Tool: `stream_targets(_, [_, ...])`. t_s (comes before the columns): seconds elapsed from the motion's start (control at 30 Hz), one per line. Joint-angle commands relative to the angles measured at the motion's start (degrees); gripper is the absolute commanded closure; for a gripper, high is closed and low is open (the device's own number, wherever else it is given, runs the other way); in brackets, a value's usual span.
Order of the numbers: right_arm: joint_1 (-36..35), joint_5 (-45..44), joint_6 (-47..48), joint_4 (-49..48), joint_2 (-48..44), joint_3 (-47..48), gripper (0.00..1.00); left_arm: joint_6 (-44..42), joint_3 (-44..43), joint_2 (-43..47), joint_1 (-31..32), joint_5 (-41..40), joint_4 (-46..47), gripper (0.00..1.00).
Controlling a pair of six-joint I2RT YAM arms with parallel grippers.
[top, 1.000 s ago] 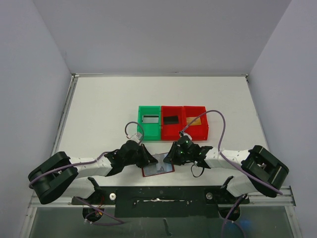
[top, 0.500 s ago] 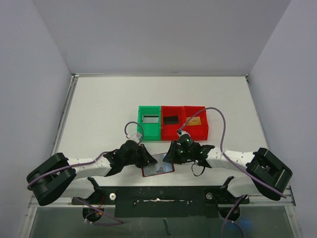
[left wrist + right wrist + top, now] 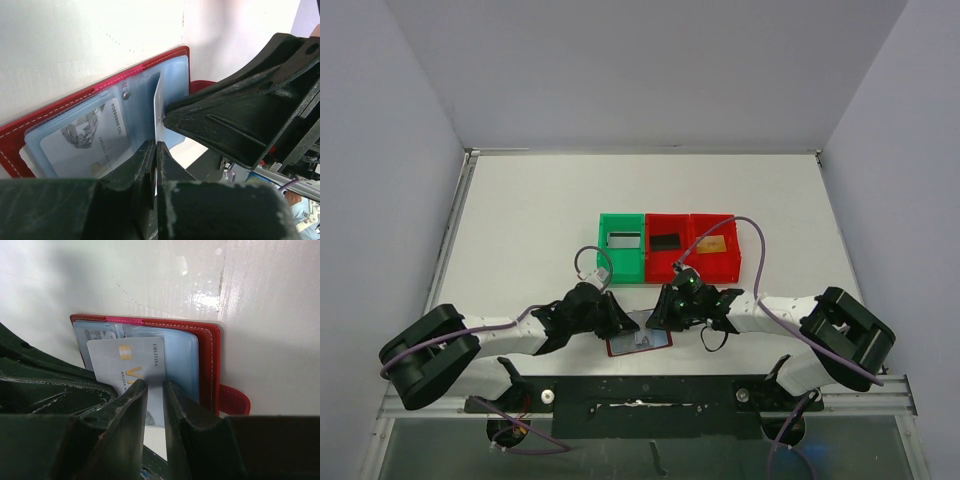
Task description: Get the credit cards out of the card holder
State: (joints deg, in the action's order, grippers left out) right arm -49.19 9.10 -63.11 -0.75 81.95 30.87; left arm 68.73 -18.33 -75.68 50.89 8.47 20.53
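Silver-grey card (image 3: 120,365) seemingly pinched by left tool.

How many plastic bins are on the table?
3, in a row: the green bin at left, the middle red bin, the right red bin. None seems hidden.

— What carries everything?
— A flat white table (image 3: 520,230).
— And lying on it?
— Mid-table, three open plastic bins touch in one row: a green plastic bin (image 3: 602,250) on the left, a middle red plastic bin (image 3: 668,272), and an end red plastic bin (image 3: 716,270). Near the front edge, apart from them, a dark red folding card holder (image 3: 640,346) lies open, pale blue pockets upward.
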Motion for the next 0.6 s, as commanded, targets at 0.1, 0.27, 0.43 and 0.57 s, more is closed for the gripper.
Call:
stream_targets(0.1, [-0.20, -3.29, 0.59, 2.00, -2.42, -0.37, 0.77, -1.19, -2.18, 2.99, -0.13, -1.83, -3.51, 1.00])
stream_targets(0.27, [-0.29, -2.73, 2.51, 0.71, -4.25, 0.62, 0.75, -2.68, -2.77, 5.89, -0.17, -3.35, -8.72, 1.00])
stream_targets(0.43, [-0.65, -0.98, 3.83, -0.90, -5.25, 1.87, 0.74, -3.07, -2.59, 8.22, -0.20, -3.87, -10.30, 1.00])
stream_targets(0.57, [-1.30, -0.17, 4.47, -2.03, -5.44, 2.53, 0.72, -3.32, -2.83, 8.86, -0.35, -3.87, -10.96, 1.00])
